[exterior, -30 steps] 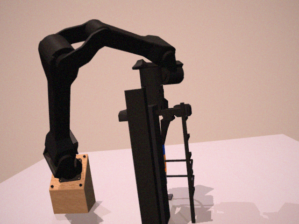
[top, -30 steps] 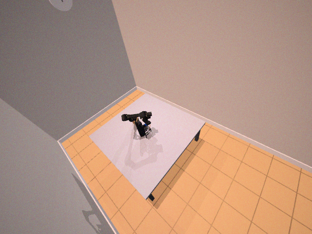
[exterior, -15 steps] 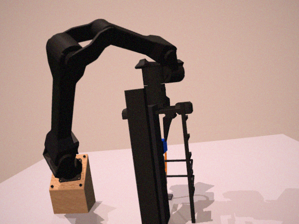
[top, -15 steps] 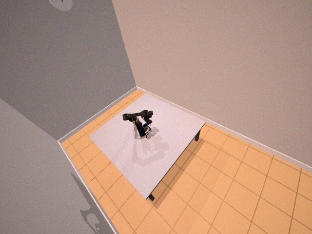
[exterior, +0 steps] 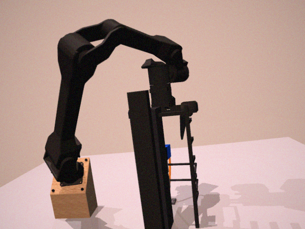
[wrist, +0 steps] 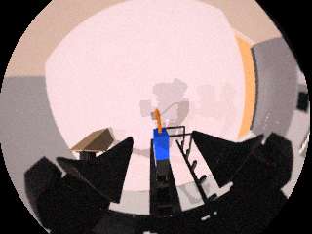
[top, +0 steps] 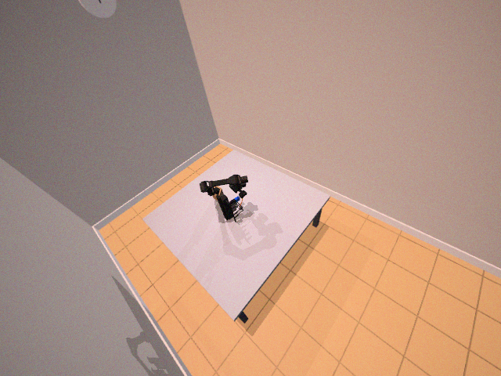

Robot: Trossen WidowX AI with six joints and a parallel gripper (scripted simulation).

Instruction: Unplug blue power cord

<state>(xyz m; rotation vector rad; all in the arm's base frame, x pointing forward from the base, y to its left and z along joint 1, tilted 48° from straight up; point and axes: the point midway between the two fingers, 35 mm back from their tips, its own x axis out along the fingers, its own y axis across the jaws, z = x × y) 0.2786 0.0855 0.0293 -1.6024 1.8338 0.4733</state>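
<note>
The black power strip (top: 225, 207) (exterior: 147, 160) stands upright. The blue plug (top: 236, 198) (exterior: 167, 150) (wrist: 161, 146) is well above the table at the strip's socket side. How far it sits in a socket cannot be told. Its orange cord (exterior: 169, 167) (wrist: 158, 118) hangs down from it. My gripper (wrist: 163, 136) is open wide. In the wrist view its fingers stand apart on either side of the plug, with visible gaps, and nothing is held. In the exterior view one finger hangs above and to the right of the plug; the other is hidden.
A thin black frame with rungs (exterior: 192, 152) (wrist: 196, 175) stands close beside the strip, joined by crossbars. The arm's wooden base block (exterior: 68, 205) (wrist: 95, 140) is on the white table (top: 258, 170). A small dark piece (exterior: 173, 201) lies near the strip's foot.
</note>
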